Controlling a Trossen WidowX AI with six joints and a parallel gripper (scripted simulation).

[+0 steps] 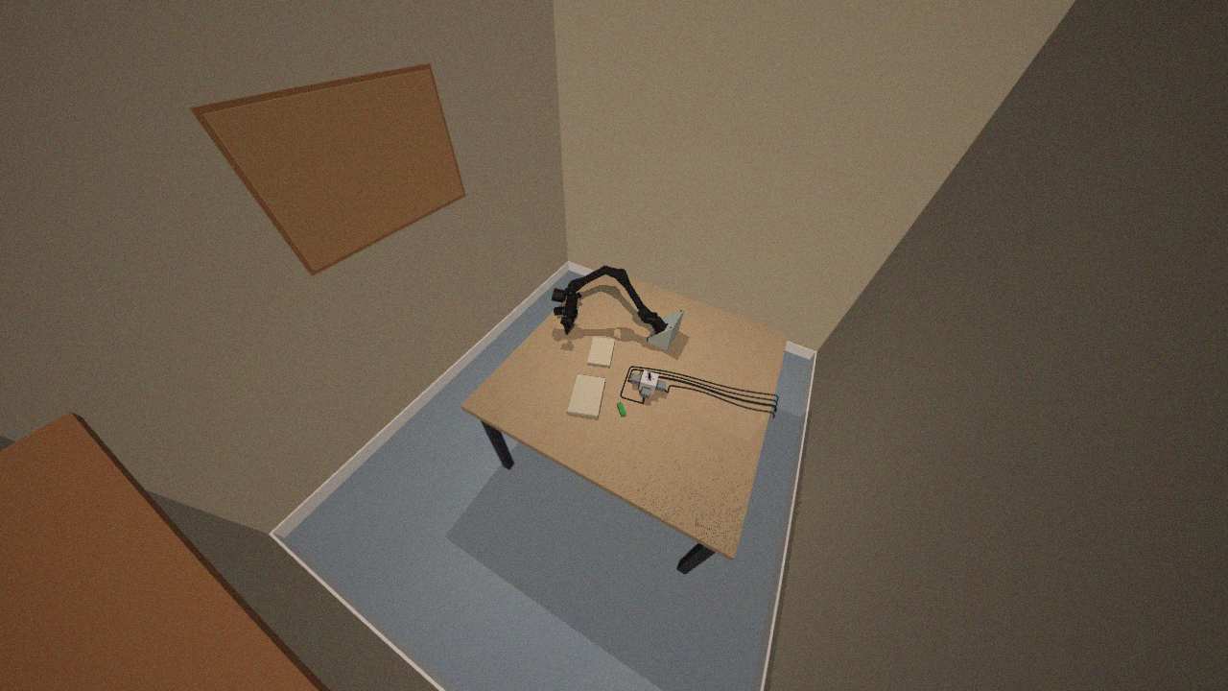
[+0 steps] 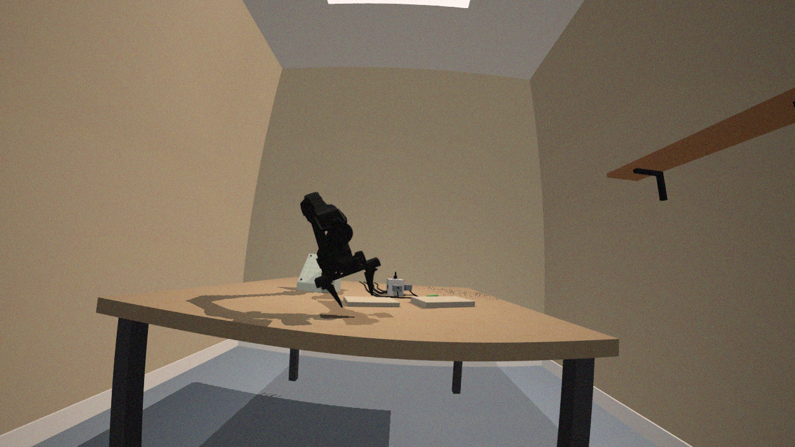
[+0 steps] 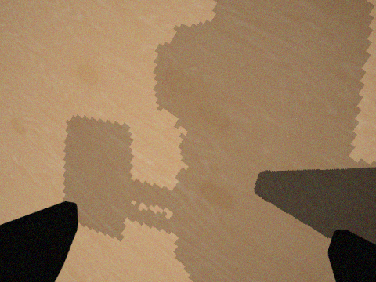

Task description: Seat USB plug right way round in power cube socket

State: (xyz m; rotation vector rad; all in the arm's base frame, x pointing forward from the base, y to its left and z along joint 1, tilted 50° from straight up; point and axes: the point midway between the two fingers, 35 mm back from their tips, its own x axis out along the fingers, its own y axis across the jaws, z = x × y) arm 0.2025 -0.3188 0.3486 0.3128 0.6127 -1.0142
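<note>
The small grey power cube (image 1: 649, 387) (image 2: 395, 287) stands near the middle of the table (image 1: 687, 481) (image 2: 445, 328). A dark USB plug (image 1: 646, 378) (image 2: 395, 275) sticks up from its top. Black cables (image 1: 720, 391) run from the cube to the table's right edge. My gripper (image 1: 564, 324) (image 2: 355, 288) (image 3: 208, 232) is open and empty. It hangs low over bare table well to the left of the cube, near the table's far left corner. The wrist view shows only table wood (image 3: 78, 31), shadows and my two fingertips; the cube and plug are out of it.
Two flat beige slabs (image 1: 601, 350) (image 1: 588, 394) (image 2: 371, 301) (image 2: 443, 301) lie between my gripper and the cube. A small green piece (image 1: 621, 410) lies beside the cube. The arm's base mount (image 1: 668, 330) (image 2: 308, 275) stands at the back. The table's left edge is close to my gripper.
</note>
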